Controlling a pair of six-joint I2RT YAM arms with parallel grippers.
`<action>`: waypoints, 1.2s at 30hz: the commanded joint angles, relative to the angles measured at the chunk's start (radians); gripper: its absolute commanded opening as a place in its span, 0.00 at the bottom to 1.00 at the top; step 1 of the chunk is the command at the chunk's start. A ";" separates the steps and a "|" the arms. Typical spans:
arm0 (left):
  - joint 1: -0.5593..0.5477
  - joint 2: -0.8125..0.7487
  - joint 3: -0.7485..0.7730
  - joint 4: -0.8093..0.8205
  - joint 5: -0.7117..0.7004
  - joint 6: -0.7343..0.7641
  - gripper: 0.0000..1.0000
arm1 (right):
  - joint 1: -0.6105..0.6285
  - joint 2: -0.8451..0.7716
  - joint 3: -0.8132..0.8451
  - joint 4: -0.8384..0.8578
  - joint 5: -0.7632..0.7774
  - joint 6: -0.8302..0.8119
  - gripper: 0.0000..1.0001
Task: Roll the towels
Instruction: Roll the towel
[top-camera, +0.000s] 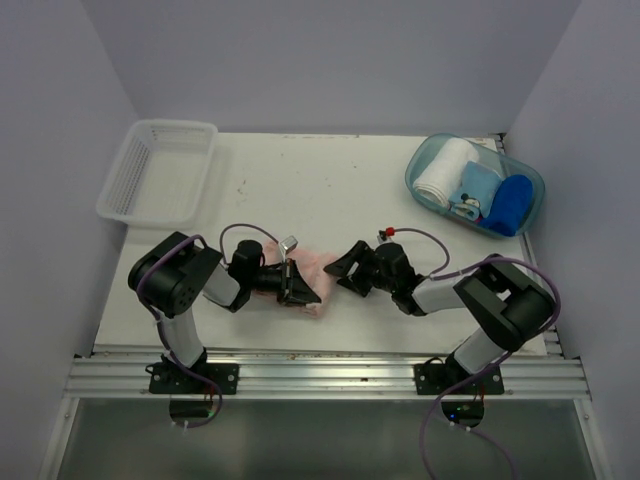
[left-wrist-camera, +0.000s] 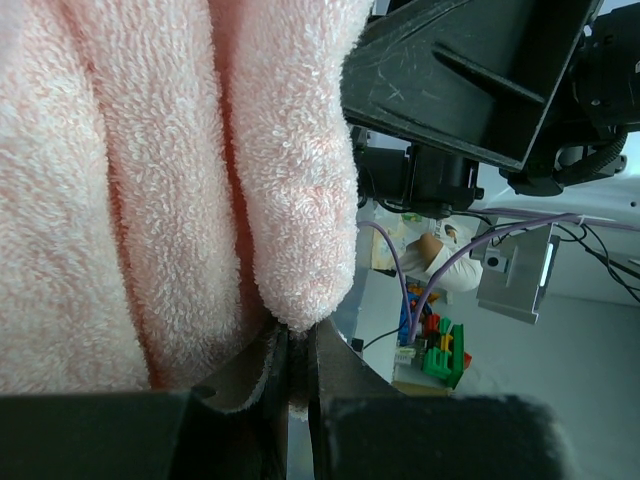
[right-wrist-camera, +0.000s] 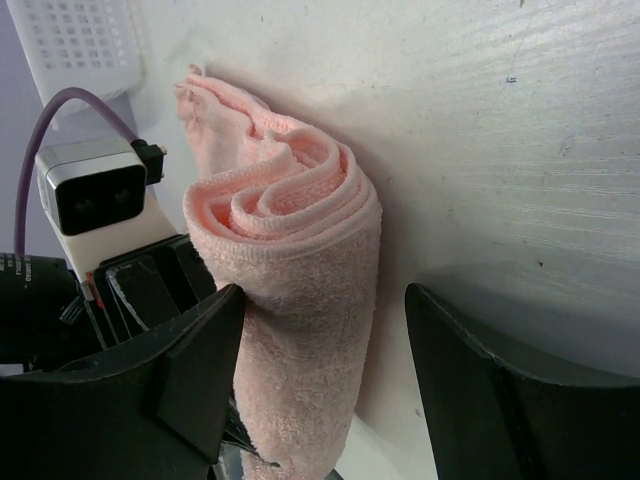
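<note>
Right wrist view: pink towel (right-wrist-camera: 290, 260) lies rolled on the surface (right-wrist-camera: 520, 150), near its middle.
Left tool (left-wrist-camera: 295, 370) pinches its loose end; right tool (right-wrist-camera: 330, 385) gapes astride the roll. A careless release could let the springy terry uncoil. Blue towel (top-camera: 510, 203) lies well apart.

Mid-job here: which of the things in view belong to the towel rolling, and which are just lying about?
Job: pink towel, rolled, between the arms.
Lying about: royal blue towel, in the tub; white towel; cartoon-print cloth; translucent blue tub; white basket.
</note>
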 joint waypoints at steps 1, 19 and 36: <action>0.008 0.006 -0.007 0.062 0.021 -0.007 0.00 | 0.011 0.031 0.037 0.048 -0.017 0.012 0.69; 0.008 -0.028 0.001 0.015 0.020 0.022 0.00 | 0.034 0.076 0.124 -0.177 0.023 -0.005 0.18; 0.007 -0.399 0.283 -0.991 -0.249 0.550 0.70 | 0.033 -0.098 0.273 -0.808 0.213 -0.031 0.01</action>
